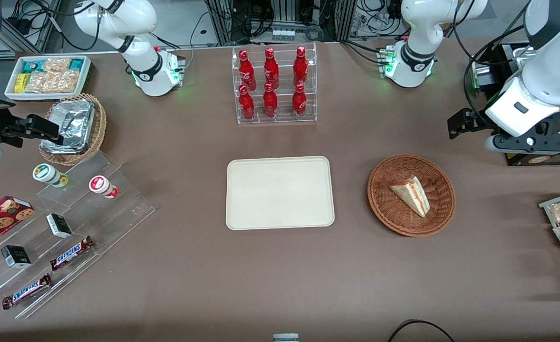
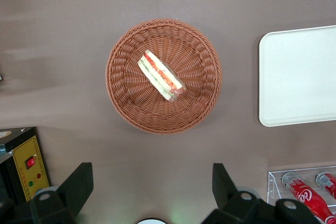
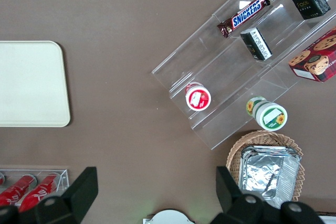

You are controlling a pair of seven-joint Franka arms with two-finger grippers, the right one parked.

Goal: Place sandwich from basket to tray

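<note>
Claw (image 2: 152, 187) agape above one sandwich (image 2: 161, 76)

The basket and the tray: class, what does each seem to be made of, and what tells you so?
The basket looks like woven wicker, reddish-brown, with visible ribbed strands. The tray looks like matte cream plastic or pulp, smooth and faintly speckled; which is unclear. The sandwich lies in the basket. The gripper hangs open, nearer the basket.

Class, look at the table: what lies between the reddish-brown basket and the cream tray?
Nothing: only bare brown tablecloth separates the basket from the tray, shown in the front and left wrist views. The open gripper is apart from both.
</note>
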